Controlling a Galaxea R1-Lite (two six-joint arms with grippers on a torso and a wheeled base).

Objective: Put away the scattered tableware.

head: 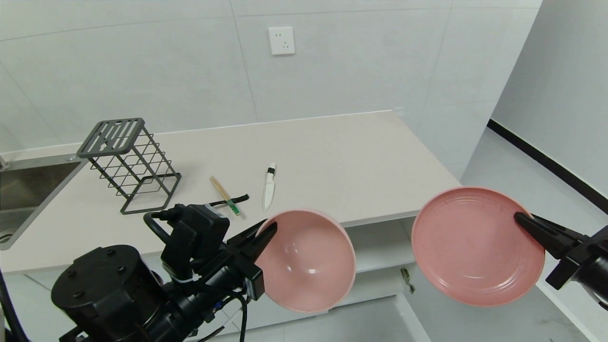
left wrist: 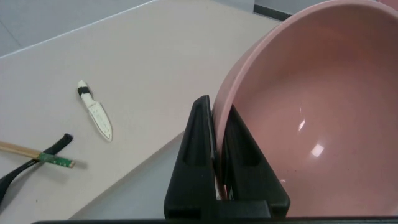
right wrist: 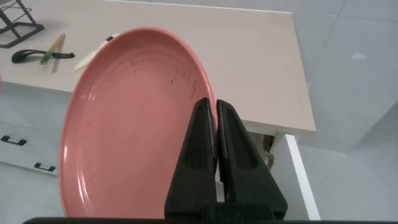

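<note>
Left fingers (head: pixel 256 237) gripping one pink bowl (head: pixel 311 268), right fingers (head: pixel 541 230) gripping one pink plate (head: pixel 470 247)

On counter (head: pixel 342 156), rack (head: pixel 128 164) left, chopsticks (head: pixel 223 192) then knife (head: pixel 269 188) rightward, bowl (head: pixel 308 261) left of plate (head: pixel 475 247) in front

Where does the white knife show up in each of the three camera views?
Head view: white knife on the counter, right of the chopsticks.
Left wrist view: knife on the counter between chopsticks and pink bowl.
Right wrist view: knife partly hidden behind the pink plate's rim.
Shared landmark: the chopsticks.
</note>
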